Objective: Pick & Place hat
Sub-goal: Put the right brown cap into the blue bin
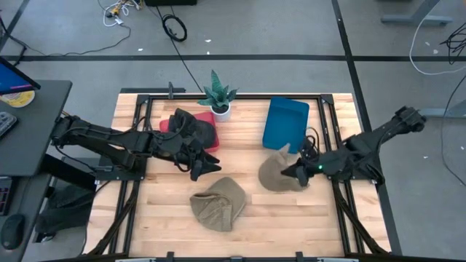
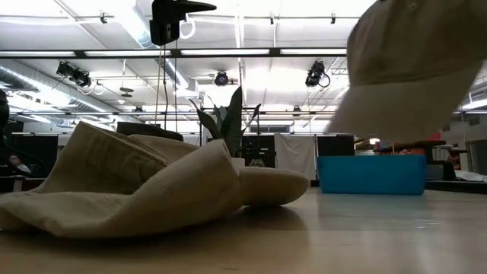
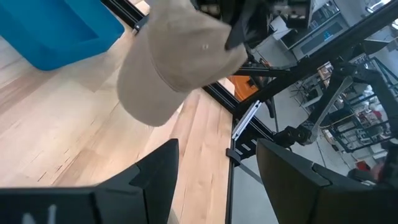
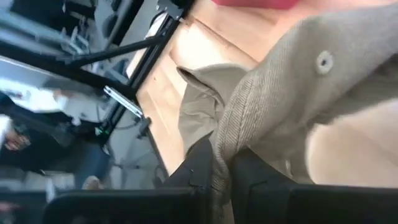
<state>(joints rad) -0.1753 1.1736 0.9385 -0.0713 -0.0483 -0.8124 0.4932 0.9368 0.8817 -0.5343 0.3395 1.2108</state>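
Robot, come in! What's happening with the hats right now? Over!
Right pincer shut on lifted hat. Left pincer open, waiting mid-table. Second hat lies flat. Blue bin unobstructed.

We see a wooden table [image 1: 175,218] with a black frame. Toward twelve o'clock on it stands a small potted plant [image 1: 217,95] in a white pot, with a red tray [image 1: 206,120] just beside it at its seven o'clock. A blue bin [image 1: 285,122] lies toward one o'clock. On the grey floor beyond the table we find black cables [image 1: 173,28]
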